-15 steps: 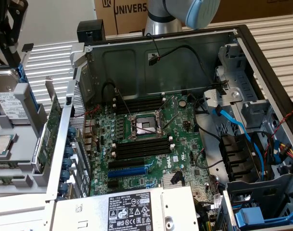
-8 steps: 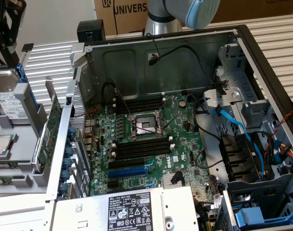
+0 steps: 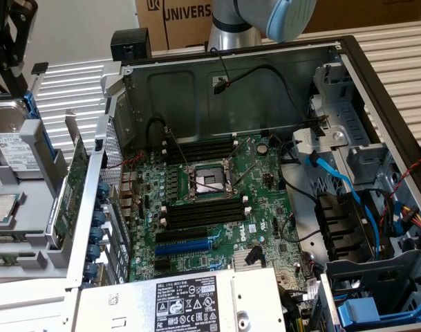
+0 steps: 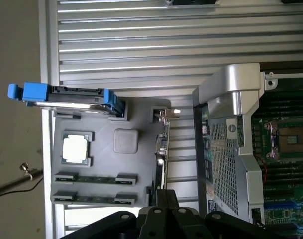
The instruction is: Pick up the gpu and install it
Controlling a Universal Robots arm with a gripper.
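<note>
The gpu (image 3: 73,181) stands on edge in a slot along the edge of the gray tray (image 4: 101,164) nearest the computer case (image 3: 231,76). Its silver bracket seems to sit at the end toward the hard drive (image 3: 15,142). It looks light and stiff but fragile, a thin bare board crowded with small parts. It is best pinched across its thickness at the free upper edge, away from the contacts. The claw (image 4: 165,198) hovers over the tray close to the card, closed and empty. A cardboard box (image 3: 186,14) behind the case reads "UNIVERS". The black label on the power supply (image 3: 196,304) has print too small to read.
</note>
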